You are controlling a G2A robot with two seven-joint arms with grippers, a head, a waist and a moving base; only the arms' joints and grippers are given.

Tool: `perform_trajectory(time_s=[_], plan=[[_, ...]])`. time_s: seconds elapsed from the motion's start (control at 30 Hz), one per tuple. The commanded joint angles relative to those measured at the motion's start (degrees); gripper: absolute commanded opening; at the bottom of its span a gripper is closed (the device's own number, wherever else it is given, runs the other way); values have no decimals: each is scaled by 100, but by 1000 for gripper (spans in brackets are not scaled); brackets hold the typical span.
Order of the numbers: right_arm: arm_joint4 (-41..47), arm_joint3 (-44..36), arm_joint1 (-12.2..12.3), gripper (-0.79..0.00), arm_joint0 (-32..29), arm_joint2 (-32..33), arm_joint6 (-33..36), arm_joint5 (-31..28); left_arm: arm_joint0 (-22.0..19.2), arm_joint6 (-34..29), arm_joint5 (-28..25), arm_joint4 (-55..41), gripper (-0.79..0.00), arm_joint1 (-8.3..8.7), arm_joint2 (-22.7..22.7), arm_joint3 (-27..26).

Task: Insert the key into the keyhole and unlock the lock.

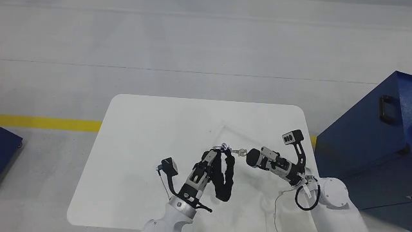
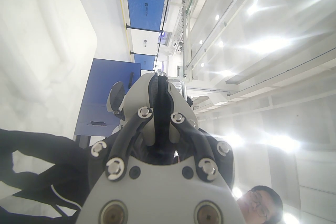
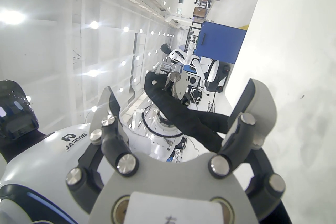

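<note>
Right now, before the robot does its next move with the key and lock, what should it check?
1. Black cable lock held off the white table: ok, the left gripper is shut on it.
2. Small silver key at the lock's silver end: ok, it sticks out there.
3. Key pushed fully in: cannot tell.
4. Right gripper open for grabbing: ok, its fingers are spread and hold nothing.
5. Right gripper facing the key: ok, roughly.
6. Cable clear of the right fingers: cannot tell; it shows between them.

Robotics lab hall; blue partitions (image 2: 145,5), yellow floor lines (image 1: 45,123).
</note>
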Motion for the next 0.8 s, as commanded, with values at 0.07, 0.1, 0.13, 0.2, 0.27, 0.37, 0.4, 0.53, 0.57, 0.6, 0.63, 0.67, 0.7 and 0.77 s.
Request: perform_trajectory(time_s=[0.07, 0.1, 0.13, 0.2, 0.27, 0.37, 0.4, 0.53, 0.57, 0.6, 0.63, 0.67, 0.7, 0.77], plan=[[102, 102, 34, 0, 111, 43, 249, 57, 4, -117, 18, 50, -785, 30, -85, -52], [113, 122, 40, 0, 137, 46, 275, 60, 5, -147, 33, 34, -785, 34, -89, -55], [98, 143, 46, -37, 162, 45, 296, 51, 5, -161, 44, 20, -785, 38, -93, -60], [61, 176, 54, -256, 205, 27, 324, 22, 1, -211, 80, -31, -785, 42, -85, -69], [38, 215, 57, -339, 262, -32, 336, -20, 2, -227, 134, -136, -785, 44, -80, -88], [53, 266, 56, -437, 330, -118, 357, -52, -3, -218, 173, -209, -785, 47, -78, -96], [65, 289, 55, -459, 361, -161, 360, -60, -13, -219, 185, -228, -785, 49, -79, -96], [89, 343, 56, -573, 442, -271, 390, -76, -46, -196, 222, -213, -785, 57, -82, -81], [82, 349, 57, -606, 452, -283, 396, -79, -50, -199, 235, -209, -785, 58, -79, -77], [77, 358, 61, -631, 471, -304, 406, -80, -59, -211, 252, -210, -785, 62, -77, -79], [73, 365, 63, -643, 485, -315, 410, -90, -63, -209, 266, -209, -785, 64, -80, -76], [76, 373, 66, -653, 494, -328, 416, -96, -70, -216, 291, -203, -785, 67, -80, -75], [76, 380, 69, -671, 504, -341, 424, -100, -75, -217, 303, -206, -785, 70, -81, -79], [73, 391, 73, -680, 522, -362, 433, -103, -80, -224, 325, -203, -785, 74, -80, -80]])
